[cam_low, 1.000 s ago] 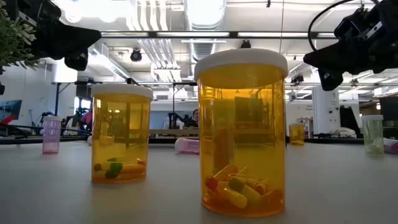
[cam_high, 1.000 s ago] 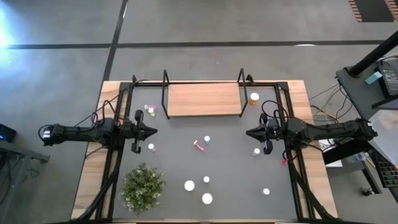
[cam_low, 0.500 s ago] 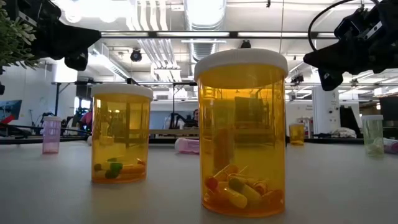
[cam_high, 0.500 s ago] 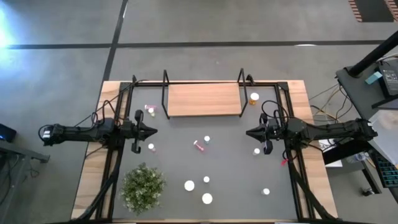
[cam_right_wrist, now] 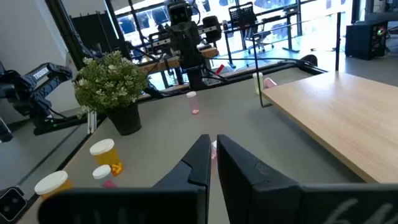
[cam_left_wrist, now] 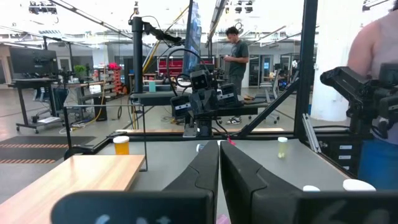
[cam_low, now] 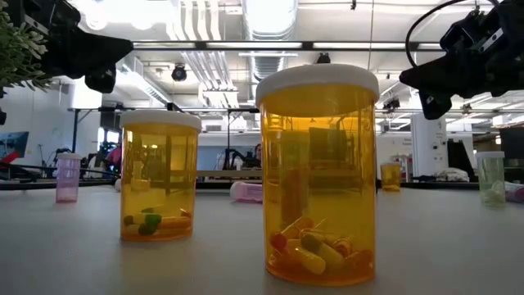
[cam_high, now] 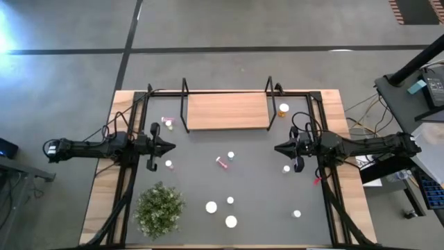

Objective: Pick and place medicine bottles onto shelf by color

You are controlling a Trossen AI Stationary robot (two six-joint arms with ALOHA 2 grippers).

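The light wooden shelf point(cam_high: 227, 111) with black wire ends stands at the table's far middle, with nothing on its board. Small white-capped bottles stand scattered on the dark mat. An orange one point(cam_high: 283, 109) is right of the shelf and a pink one point(cam_high: 166, 121) left of it. Another pink one point(cam_high: 223, 162) lies on its side at the centre. Two orange ones point(cam_low: 160, 176) point(cam_low: 318, 172) stand near the front edge. My left gripper point(cam_high: 173, 146) hovers shut over the mat's left part, and my right gripper point(cam_high: 276, 148) hovers shut over its right part. Both point inward and hold nothing.
A green potted plant point(cam_high: 160, 208) stands at the near left. Black frame rails run along both sides of the table point(cam_high: 326, 201). Open mat lies between the two grippers, in front of the shelf. People and desks show in the room beyond.
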